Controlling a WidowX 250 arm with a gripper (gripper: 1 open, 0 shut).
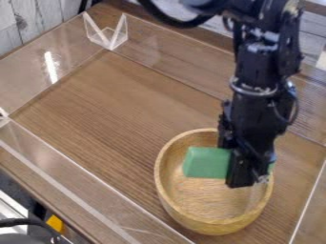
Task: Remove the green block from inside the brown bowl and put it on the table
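The brown bowl (170, 187) sits on the table (114, 105) at the lower right of the camera view. My black gripper (237, 172) reaches down into it from above, shut on the right end of the green block (203, 162). The block hangs tilted just over the bowl's speckled inside, about level with the rim. The fingertips are partly hidden behind the block and the black finger housing.
Clear plastic walls (45, 59) edge the table on the left and back. A clear triangular bracket (105, 32) stands at the far corner. Wood-grain surface stretches to the left of the bowl. The table's front edge runs along the lower left.
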